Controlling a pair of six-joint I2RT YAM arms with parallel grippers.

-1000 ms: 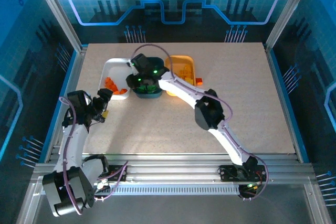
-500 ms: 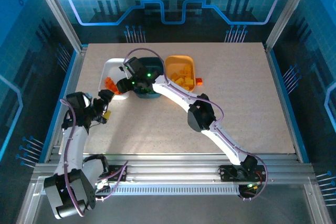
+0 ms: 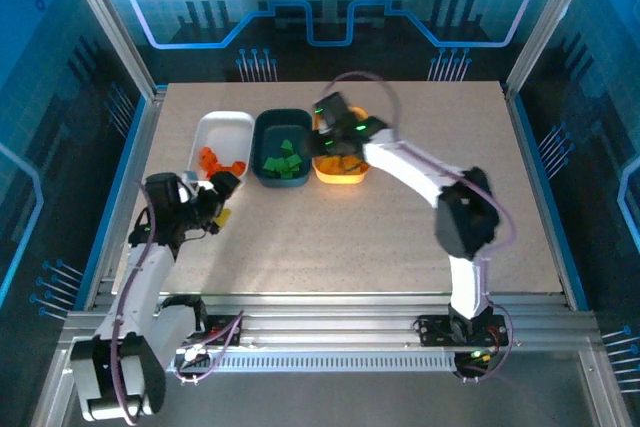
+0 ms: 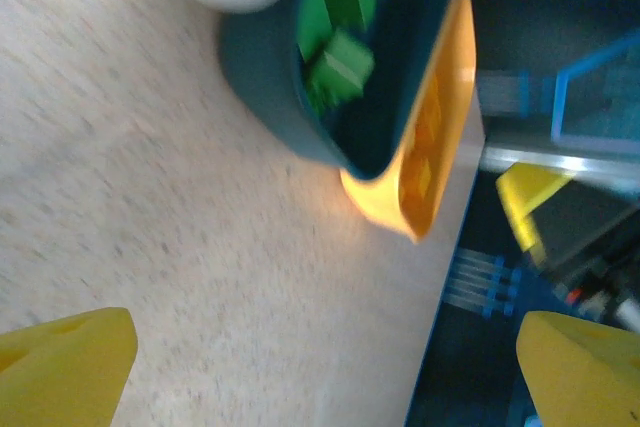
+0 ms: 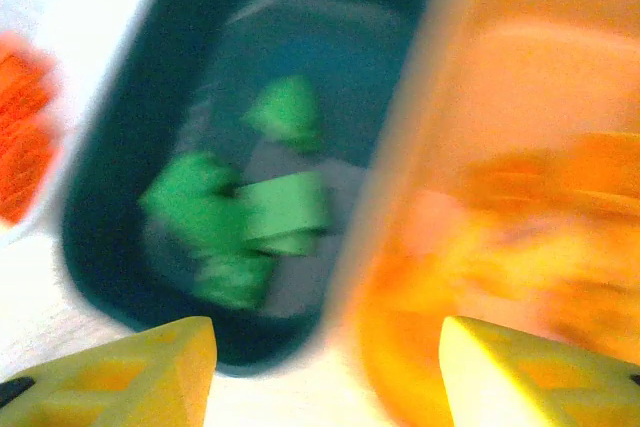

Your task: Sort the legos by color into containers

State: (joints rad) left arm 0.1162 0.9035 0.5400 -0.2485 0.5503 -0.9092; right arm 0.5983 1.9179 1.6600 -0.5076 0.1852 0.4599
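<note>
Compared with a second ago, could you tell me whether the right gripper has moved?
Yes. The right gripper swung rightward, from over the dark teal tub to over the orange tub beside it.

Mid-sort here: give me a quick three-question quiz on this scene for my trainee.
1. Multiple choice: which tub holds the green bricks? A white, B dark teal, C orange.
2. True or false: the left gripper is open with nothing between its fingers.
3. Fill in: the red-orange bricks lie in the ___ tub.

Key
1. B, the dark teal tub.
2. True.
3. White: they lie at the near end of the white tub.
</note>
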